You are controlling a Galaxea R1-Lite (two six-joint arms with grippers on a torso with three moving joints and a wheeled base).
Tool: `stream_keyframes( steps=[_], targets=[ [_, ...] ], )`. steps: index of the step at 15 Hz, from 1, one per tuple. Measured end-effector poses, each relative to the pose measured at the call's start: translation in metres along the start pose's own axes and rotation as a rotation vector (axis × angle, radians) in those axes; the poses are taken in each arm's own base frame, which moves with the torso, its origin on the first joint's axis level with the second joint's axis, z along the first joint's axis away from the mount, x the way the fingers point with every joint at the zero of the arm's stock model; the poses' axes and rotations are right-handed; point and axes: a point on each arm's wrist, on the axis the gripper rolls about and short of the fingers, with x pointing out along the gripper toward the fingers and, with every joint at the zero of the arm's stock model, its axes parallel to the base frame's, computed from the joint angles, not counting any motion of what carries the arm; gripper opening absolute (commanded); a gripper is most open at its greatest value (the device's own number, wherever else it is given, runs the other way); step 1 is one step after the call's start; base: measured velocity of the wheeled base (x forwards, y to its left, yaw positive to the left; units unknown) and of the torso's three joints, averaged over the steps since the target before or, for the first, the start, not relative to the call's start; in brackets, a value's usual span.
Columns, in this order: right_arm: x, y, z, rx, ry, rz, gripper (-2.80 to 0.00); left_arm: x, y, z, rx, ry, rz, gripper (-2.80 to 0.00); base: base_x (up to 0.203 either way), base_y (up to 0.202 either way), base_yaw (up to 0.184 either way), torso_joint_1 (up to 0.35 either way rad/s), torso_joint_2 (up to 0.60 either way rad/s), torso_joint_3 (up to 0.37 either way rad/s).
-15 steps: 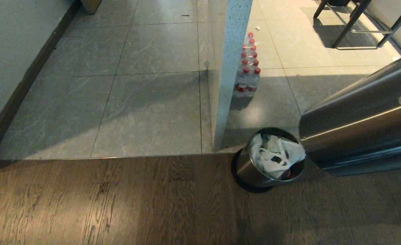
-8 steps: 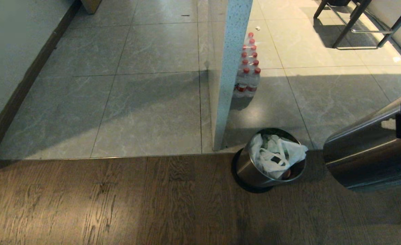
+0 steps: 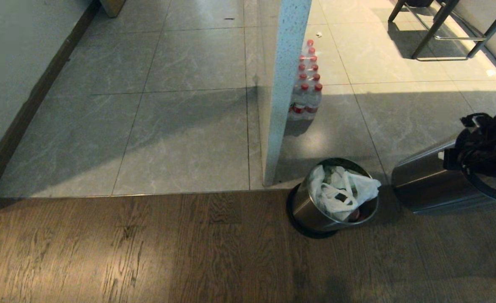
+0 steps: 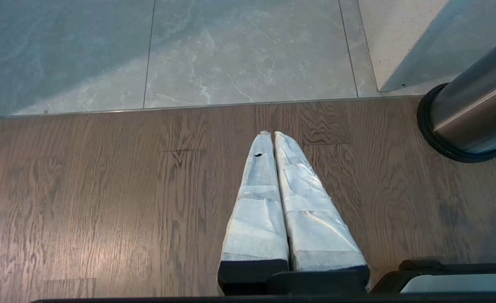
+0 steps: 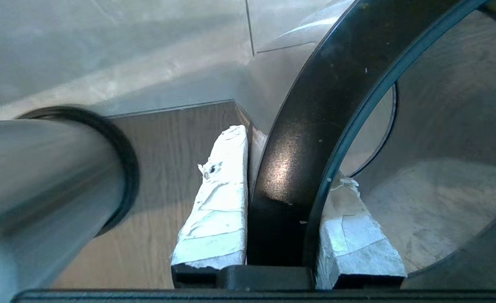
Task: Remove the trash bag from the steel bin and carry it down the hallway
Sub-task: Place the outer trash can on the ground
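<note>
The steel bin (image 3: 311, 212) stands at lower centre-right of the head view, on the wooden floor (image 3: 147, 248) right at its seam with the grey tiles (image 3: 180, 139), beside the foot of a speckled pillar (image 3: 284, 84). The trash bag (image 3: 342, 191) sits inside it, crumpled white plastic bunched above the rim.

At the right edge, the right tool (image 5: 290, 155) is clenched on the black rim of a hollow steel sleeve (image 3: 425, 185) held tilted, still being lowered — one padded finger outside the rim, one inside.

The left tool (image 4: 272, 135) hangs over the wood, pads pressed together and empty — the bin's black base ring is near it. A pack of red-capped bottles (image 3: 308, 86) stands behind the pillar.
</note>
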Motion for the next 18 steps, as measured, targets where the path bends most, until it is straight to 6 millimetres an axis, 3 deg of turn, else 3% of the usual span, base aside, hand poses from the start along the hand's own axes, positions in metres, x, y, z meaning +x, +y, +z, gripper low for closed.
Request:
stream_keyframes(
  steps=[5,11,12,18],
  targets=[
    [0.05,-0.005,-0.035,0.006,0.043,-0.003,-2.8,0.0,0.0,0.0,0.0,0.0,0.0,-2.8,0.0,0.0,0.0,0.0,0.0,0.0],
    [0.069,-0.006,-0.056,0.014,0.096,0.002,-2.8,0.0,0.0,0.0,0.0,0.0,0.0,-2.8,0.0,0.0,0.0,0.0,0.0,0.0],
    [0.07,-0.006,-0.057,0.013,0.099,0.004,0.0,0.0,0.0,0.0,0.0,0.0,0.0,-2.8,0.0,0.0,0.0,0.0,0.0,0.0],
    [0.064,-0.009,-0.05,0.013,0.074,0.017,0.0,0.0,0.0,0.0,0.001,0.0,0.0,-2.8,0.0,0.0,0.0,0.0,0.0,0.0]
  ],
)
